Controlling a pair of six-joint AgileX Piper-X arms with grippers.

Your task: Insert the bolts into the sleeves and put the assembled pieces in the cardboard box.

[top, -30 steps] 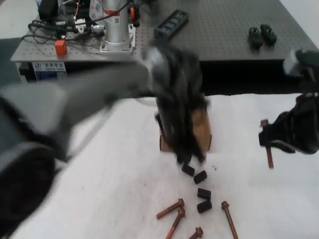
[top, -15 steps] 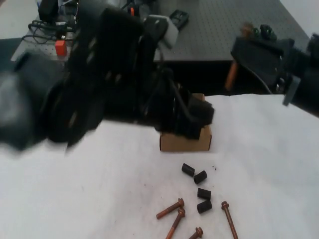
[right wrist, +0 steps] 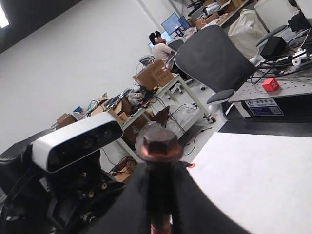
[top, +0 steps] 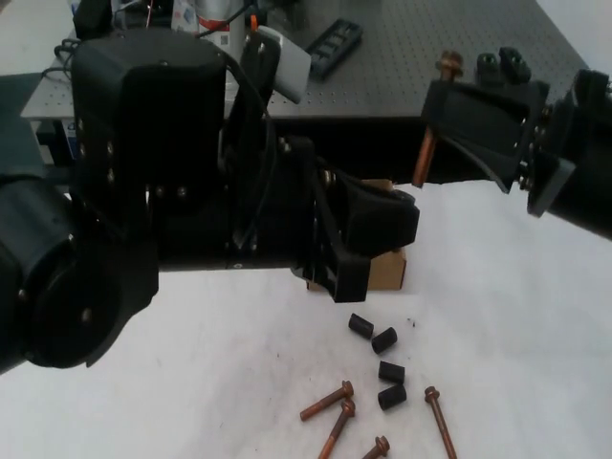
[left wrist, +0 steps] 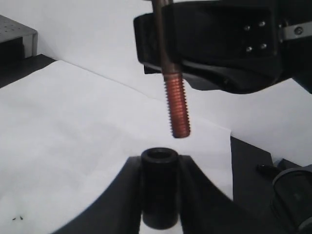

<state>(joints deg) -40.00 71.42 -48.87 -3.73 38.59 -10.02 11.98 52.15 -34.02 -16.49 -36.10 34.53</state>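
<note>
1. Left end effector (left wrist: pixel 159 163) clamped on upright sleeve (left wrist: pixel 159 195).
2. Right end effector (right wrist: pixel 158 183) clamped on bolt (left wrist: pixel 175 105); threaded tip just above sleeve's opening, not touching.
3. Cardboard box (top: pixel 387 270) sits on tabletop (top: pixel 497 335).

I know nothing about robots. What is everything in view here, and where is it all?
loose bolts: four, copper, on the white sheet, nearest the camera.
loose sleeves: four, black, between those bolts and the box.
held bolt: one, copper, upright just above the held sleeve, not touching it.
held sleeve: one, black, upright, open end up.
cardboard box: one, brown, on the sheet, partly behind the left arm.
slotted tray: one, black, on the perforated table behind.
left gripper: black, fingers shut on the held sleeve.
right gripper: black, fingers shut on the held bolt.
</note>
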